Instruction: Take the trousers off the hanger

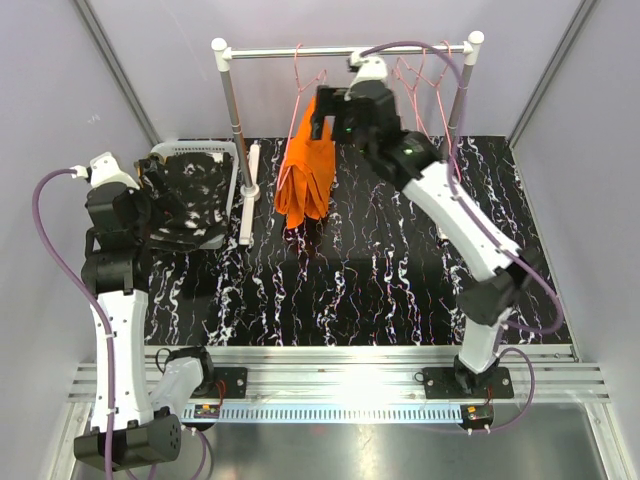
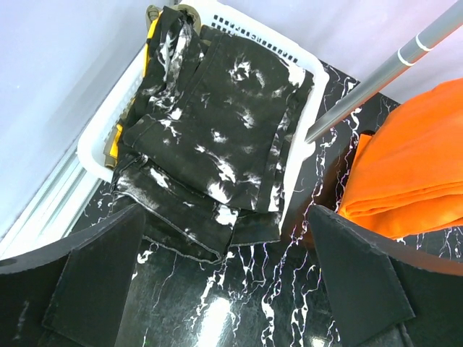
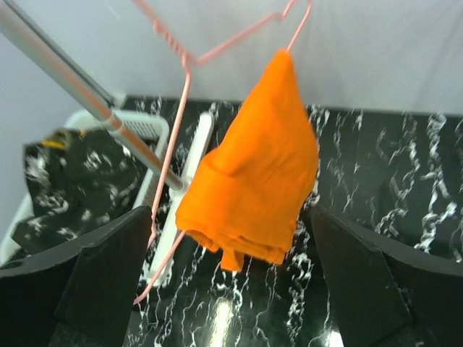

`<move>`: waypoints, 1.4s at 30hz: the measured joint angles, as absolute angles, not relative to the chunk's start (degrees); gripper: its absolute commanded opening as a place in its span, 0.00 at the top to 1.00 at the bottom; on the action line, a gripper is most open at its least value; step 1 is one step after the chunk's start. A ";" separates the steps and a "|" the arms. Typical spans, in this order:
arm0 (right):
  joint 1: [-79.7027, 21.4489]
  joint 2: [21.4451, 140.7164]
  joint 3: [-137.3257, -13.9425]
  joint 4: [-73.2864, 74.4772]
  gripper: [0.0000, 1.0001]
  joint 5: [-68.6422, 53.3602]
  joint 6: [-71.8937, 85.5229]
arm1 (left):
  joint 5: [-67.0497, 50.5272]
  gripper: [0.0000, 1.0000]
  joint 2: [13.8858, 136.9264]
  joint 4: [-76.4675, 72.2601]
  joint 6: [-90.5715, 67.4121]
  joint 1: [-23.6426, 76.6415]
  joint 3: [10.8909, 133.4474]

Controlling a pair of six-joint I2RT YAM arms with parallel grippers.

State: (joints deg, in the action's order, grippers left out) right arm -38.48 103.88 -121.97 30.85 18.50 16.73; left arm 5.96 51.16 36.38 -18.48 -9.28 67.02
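- The orange trousers (image 1: 305, 185) are being carried on a pink hanger (image 3: 185, 63) at 12 o'clock, with the long axis vertical and the folded ends pointing down.
- The black speckled trousers (image 2: 217, 137) are being held in the white basket (image 2: 94, 141) at 9 o'clock.
- The right gripper (image 3: 231, 282) is being held released, jaws wide, beside the orange trousers.
- The left gripper (image 2: 228, 289) is being held released at the basket.

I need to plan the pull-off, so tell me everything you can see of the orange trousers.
The orange trousers are bright, plain, soft cloth, folded and draped over a pink wire hanger that hangs from the metal rail. They narrow to a peak at the hanger and bunch into layered folds at the bottom, above the black marbled table; whether they touch it is unclear. The right gripper faces them with jaws open, holding nothing.
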 measured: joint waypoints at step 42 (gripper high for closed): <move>-41.74 121.23 -135.72 39.79 1.00 23.53 10.98 | -9.23 0.01 53.30 32.27 -18.02 5.82 65.93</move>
State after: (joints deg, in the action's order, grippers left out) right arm -41.74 121.23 -135.72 39.79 23.53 10.98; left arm -9.23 53.30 32.27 -18.02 5.82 65.93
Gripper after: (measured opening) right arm 0.047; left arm 0.987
